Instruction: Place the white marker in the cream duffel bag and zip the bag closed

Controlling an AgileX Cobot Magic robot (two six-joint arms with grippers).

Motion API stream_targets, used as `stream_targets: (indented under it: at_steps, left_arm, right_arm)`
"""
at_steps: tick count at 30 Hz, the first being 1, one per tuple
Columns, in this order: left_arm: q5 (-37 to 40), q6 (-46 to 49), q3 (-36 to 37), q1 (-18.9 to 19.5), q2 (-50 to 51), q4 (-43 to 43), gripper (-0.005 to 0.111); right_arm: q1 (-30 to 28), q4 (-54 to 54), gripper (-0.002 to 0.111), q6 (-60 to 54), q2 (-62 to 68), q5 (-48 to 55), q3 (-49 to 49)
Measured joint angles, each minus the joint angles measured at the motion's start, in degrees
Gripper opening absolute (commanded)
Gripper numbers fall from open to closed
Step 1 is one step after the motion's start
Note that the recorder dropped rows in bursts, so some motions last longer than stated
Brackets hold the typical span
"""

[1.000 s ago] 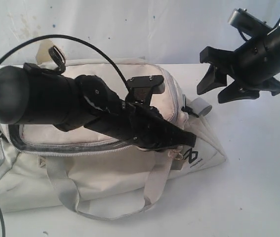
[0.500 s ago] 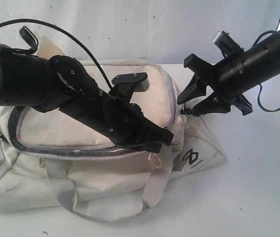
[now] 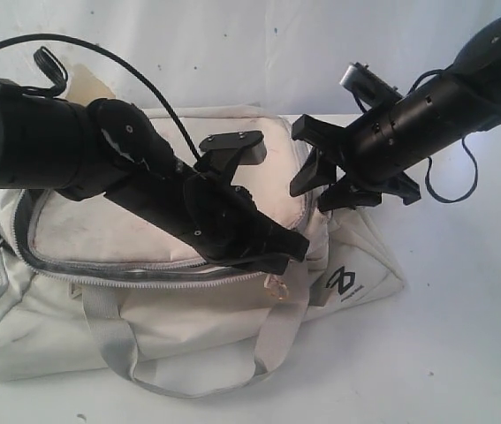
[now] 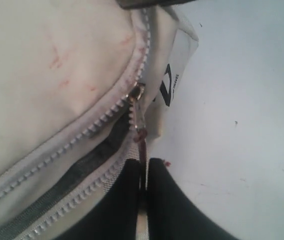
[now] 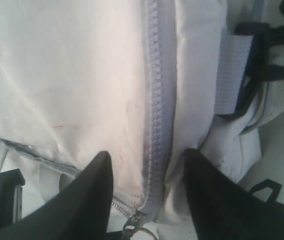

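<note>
The cream duffel bag [image 3: 144, 327] lies on the white table, stained on its top panel. My left gripper [image 3: 290, 252] reaches across the bag and is shut on the metal zipper pull [image 4: 139, 120]; its fingertips [image 4: 131, 172] pinch the tab just past the slider. Behind the slider the zipper [image 4: 76, 172] gapes over dark lining. My right gripper [image 3: 316, 185] is open at the bag's right end, its fingers standing on either side of the closed grey zipper seam [image 5: 154, 100] with nothing gripped. The white marker is out of view.
The bag's carry handles [image 3: 109, 327] hang over its front side, and the black logo [image 3: 345, 283] faces out at the right end. A grey strap with a black clip [image 5: 267, 45] sits at that end. Bare white table [image 3: 462, 336] lies right of the bag.
My right gripper has come down and to the left from above the table onto the bag's right end. The left gripper drew slightly left a second ago and has held since, still pinching the pull.
</note>
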Motion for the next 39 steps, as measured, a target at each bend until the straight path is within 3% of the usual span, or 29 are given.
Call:
stream_targets:
  at_steps: [10, 15, 23, 39]
  left_arm:
    - [-0.56, 0.00, 0.00, 0.00, 0.00, -1.78, 0.000]
    - [-0.41, 0.00, 0.00, 0.00, 0.00, -2.41, 0.000]
    - [3.41, 0.44, -0.12, 0.09, -0.36, 0.88, 0.000]
    - [15.23, -10.67, -0.46, 0.09, -8.89, 26.33, 0.000]
  right_arm:
    - [0.76, -0.31, 0.029, -0.83, 2.58, -0.48, 0.00]
    - [1.10, -0.20, 0.000, -1.18, 2.77, -0.35, 0.00]
    - [1.24, -0.09, 0.000, -2.12, 2.77, -0.35, 0.00]
    - [1.24, 0.79, 0.000, 0.29, 2.77, -2.55, 0.00]
